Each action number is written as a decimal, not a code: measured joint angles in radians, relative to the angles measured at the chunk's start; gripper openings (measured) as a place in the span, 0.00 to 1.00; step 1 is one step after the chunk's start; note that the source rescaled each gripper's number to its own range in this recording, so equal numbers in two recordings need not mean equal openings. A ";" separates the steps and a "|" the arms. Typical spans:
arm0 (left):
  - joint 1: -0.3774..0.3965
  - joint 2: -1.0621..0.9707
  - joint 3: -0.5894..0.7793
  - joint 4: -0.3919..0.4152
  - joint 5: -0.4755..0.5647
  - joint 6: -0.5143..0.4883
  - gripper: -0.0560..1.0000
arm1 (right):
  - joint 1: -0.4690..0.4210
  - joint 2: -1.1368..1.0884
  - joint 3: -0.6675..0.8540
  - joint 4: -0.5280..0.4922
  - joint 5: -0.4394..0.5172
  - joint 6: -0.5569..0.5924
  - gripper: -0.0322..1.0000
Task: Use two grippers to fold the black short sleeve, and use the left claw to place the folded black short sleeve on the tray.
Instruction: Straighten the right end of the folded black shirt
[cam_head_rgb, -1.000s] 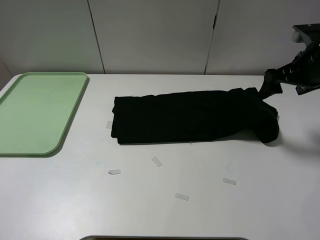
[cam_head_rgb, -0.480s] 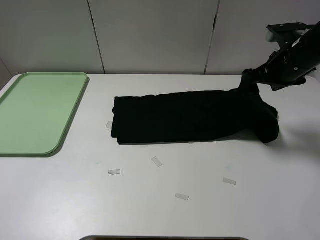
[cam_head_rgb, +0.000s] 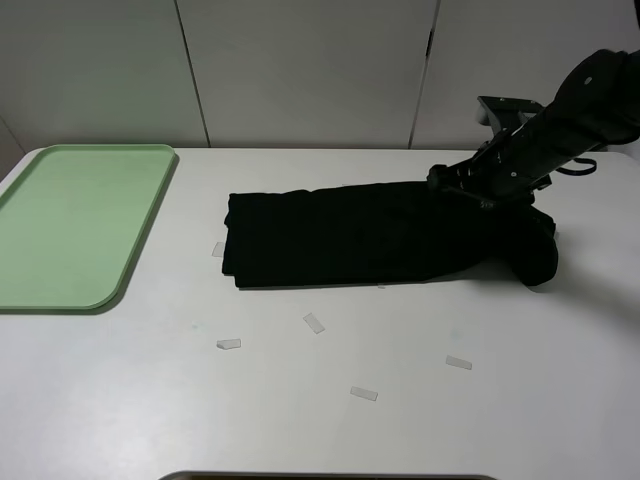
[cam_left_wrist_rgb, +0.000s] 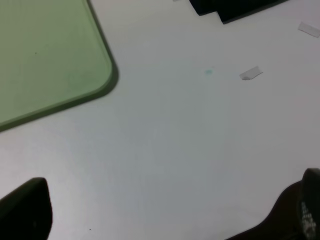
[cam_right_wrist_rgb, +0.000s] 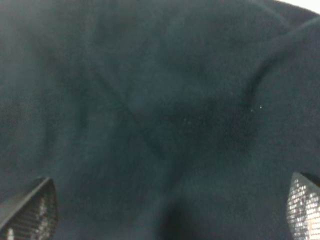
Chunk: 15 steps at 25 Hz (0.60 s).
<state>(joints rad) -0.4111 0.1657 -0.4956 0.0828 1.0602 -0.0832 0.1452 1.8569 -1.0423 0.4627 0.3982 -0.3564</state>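
At the near edge of the white table (cam_head_rgb: 560, 420), a dark strip (cam_head_rgb: 330, 477) is cut off by the frame and cannot be identified. Beyond it lie a few small pale scraps of tape (cam_head_rgb: 364, 393), scattered apart from one another.

The left hand (cam_left_wrist_rgb: 172, 187) is outside the high view. Its wrist camera shows only two black fingertips (cam_left_wrist_rgb: 27, 210) at the picture's corners, spread wide and released, with bare table between them. The same view catches one rounded corner of the flat light-green plastic tray (cam_left_wrist_rgb: 50, 50), the rest cropped away.

Across mid-table the plain black short-sleeved cotton shirt (cam_head_rgb: 370, 235) lies as a long folded band, its right end bunched into a lump (cam_head_rgb: 535, 255). It sits well apart from the tray, which lies at the table's left side.

Over the shirt's far right part reaches the glossy black right arm (cam_head_rgb: 560, 125). Black against black makes its tip hard to pick out from above. The right hand (cam_right_wrist_rgb: 167, 202) shows two mesh-faced fingertips (cam_right_wrist_rgb: 305, 200) spread wide, released, with dark blurred cloth filling the space between. Whether they touch the cloth cannot be told.

Behind stands a pale grey panelled wall (cam_head_rgb: 300, 70).
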 joint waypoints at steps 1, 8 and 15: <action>0.000 0.000 0.000 0.000 -0.001 0.000 0.98 | 0.000 0.020 0.000 0.012 -0.013 -0.006 1.00; 0.000 0.000 0.000 0.000 -0.001 0.000 0.98 | 0.000 0.134 -0.001 0.041 -0.102 -0.022 1.00; 0.000 0.000 0.000 0.000 -0.001 0.000 0.98 | 0.027 0.172 -0.001 0.117 -0.125 -0.083 1.00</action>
<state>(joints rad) -0.4111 0.1657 -0.4956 0.0828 1.0594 -0.0832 0.1721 2.0294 -1.0430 0.5796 0.2735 -0.4394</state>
